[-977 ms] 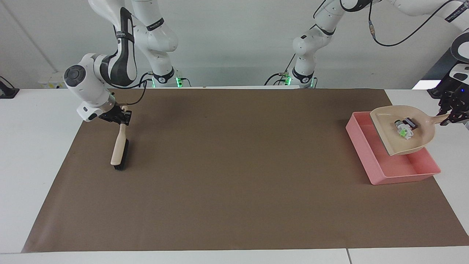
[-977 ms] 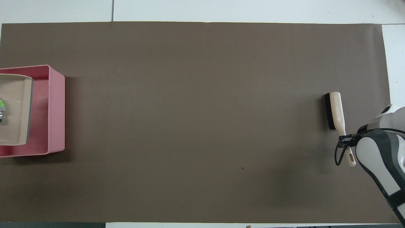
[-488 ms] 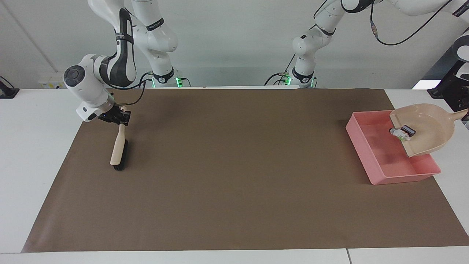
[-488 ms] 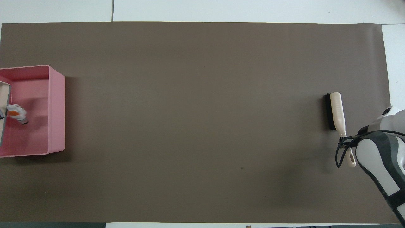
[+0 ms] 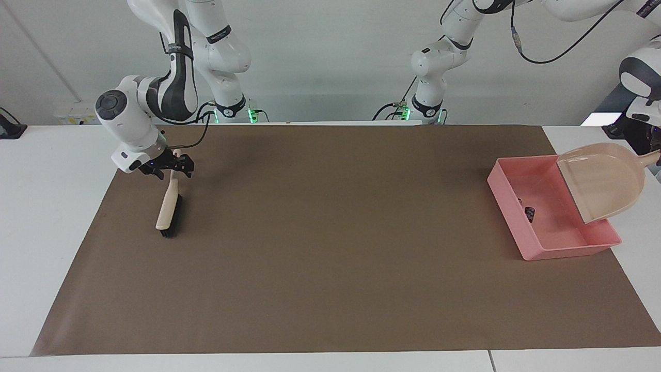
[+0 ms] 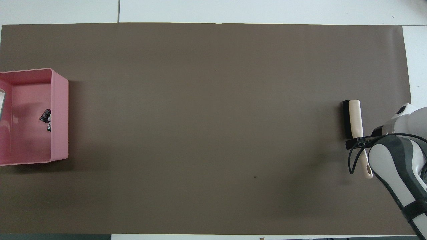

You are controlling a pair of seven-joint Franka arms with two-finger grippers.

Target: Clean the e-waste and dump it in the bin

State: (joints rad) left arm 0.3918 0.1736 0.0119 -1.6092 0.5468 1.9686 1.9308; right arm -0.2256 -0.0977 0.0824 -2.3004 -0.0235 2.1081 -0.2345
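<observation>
Left gripper [image 5: 656, 155]: at the left arm's end of the table, over the table's edge beside the bin; mostly cut off by the frame edge, clamped tight on the dustpan's handle.
Dustpan [image 5: 604, 181]: beige, held up in the air and tipped steeply, with its mouth pointing down into the bin and its handle raised toward the left gripper.
Bin [image 5: 508, 219]: pink tray resting on the brown mat [image 5: 330, 232] at the left arm's end of the table.
E-waste [image 6: 45, 116]: lying on the bin's floor, close to the wall that faces the middle of the table; a dark bit and a smaller pale-and-dark bit just beside it.
Right gripper [image 5: 173, 166]: low over the mat at the right arm's end, fingers spread wide on either side of the brush handle, not pinching it.
Brush [image 5: 168, 206]: beige handle with black bristles, lying on the mat, its handle end nearer to the robots.
</observation>
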